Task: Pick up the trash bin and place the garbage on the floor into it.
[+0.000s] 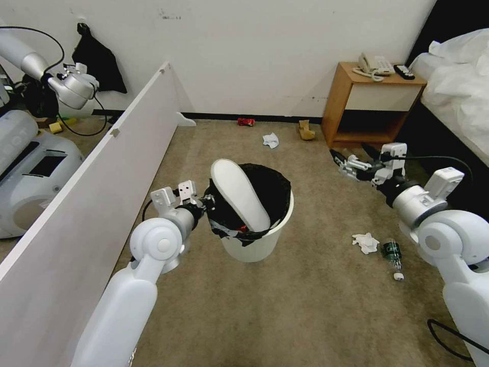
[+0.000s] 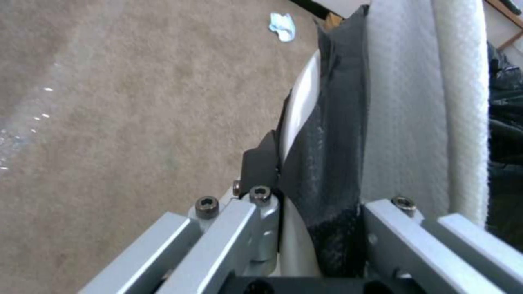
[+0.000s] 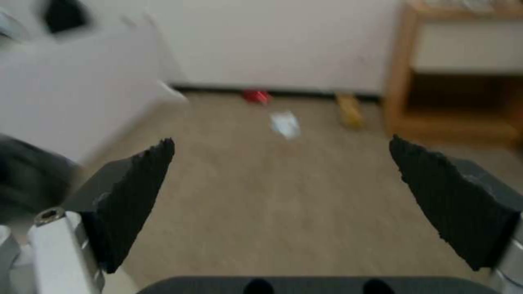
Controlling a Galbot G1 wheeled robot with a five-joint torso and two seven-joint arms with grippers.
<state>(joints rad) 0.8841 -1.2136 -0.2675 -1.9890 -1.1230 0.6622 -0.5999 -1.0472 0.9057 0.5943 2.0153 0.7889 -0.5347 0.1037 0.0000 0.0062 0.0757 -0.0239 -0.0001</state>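
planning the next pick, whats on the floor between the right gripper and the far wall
In the right wrist view, bare carpet lies ahead of the open right gripper, then a crumpled white tissue; a red can lies by the wall.

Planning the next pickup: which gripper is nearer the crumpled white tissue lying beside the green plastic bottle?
Right. The right gripper hangs open, beyond the crumpled white tissue. The left gripper is farther, clamped on the white, black-lined trash bin.
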